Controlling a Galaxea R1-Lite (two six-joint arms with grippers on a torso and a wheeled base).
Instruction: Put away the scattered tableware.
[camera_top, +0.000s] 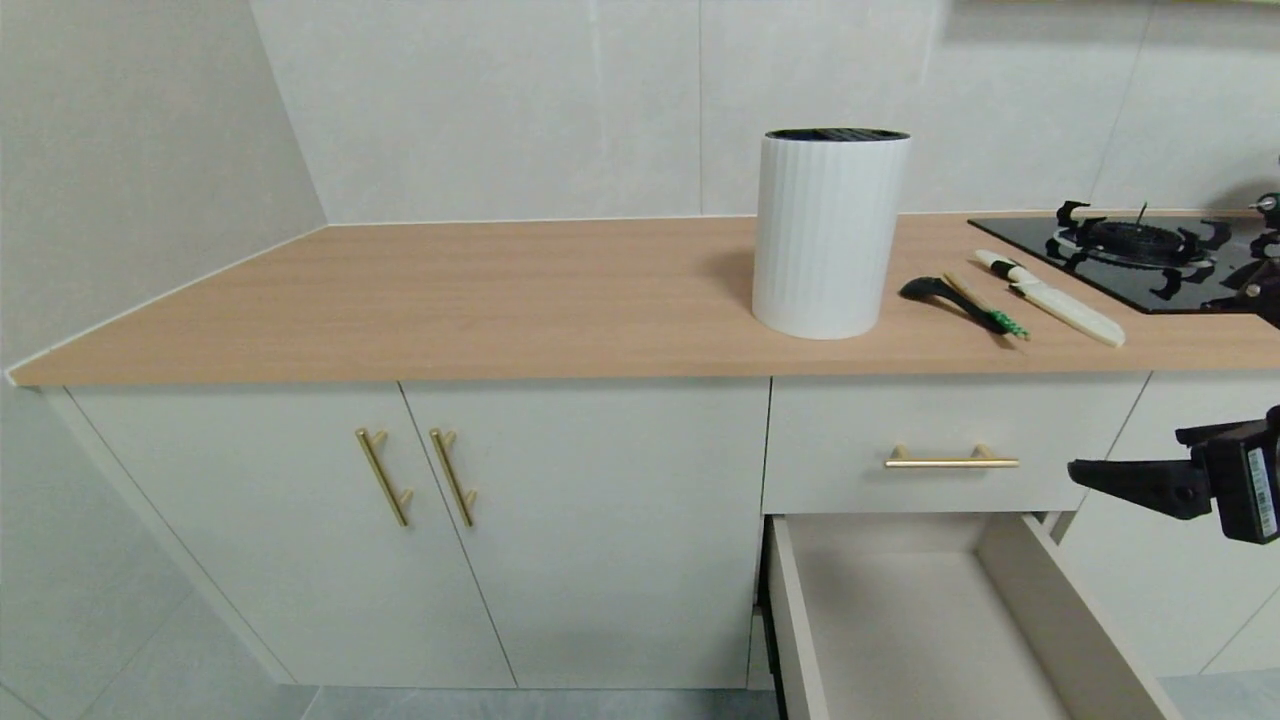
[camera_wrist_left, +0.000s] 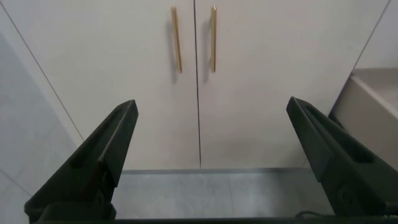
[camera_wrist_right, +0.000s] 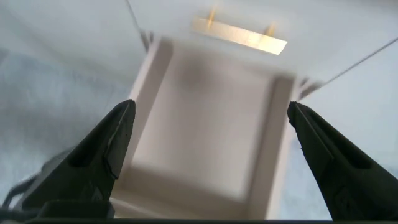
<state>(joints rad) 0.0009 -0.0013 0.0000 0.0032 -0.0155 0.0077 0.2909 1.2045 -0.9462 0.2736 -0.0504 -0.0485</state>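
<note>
On the wooden counter (camera_top: 450, 290) stands a white ribbed utensil holder (camera_top: 830, 235). To its right lie a black spoon (camera_top: 938, 294), chopsticks with green ends (camera_top: 988, 308) and a white knife (camera_top: 1052, 299). Below them the lower drawer (camera_top: 800, 630) is pulled out with nothing in it. My right gripper (camera_top: 1120, 455) hangs open at the drawer's right, below counter height; in the right wrist view this gripper (camera_wrist_right: 210, 107) is above the drawer (camera_wrist_right: 273, 143). My left gripper (camera_wrist_left: 210, 104) is open and holds nothing, facing the cabinet doors (camera_wrist_left: 261, 93).
A black gas hob (camera_top: 1140, 245) sits at the counter's far right, just behind the knife. The upper drawer with its gold handle (camera_top: 950, 461) is shut. Two cabinet doors with gold handles (camera_top: 415, 478) are shut on the left. Tiled walls bound the counter behind and left.
</note>
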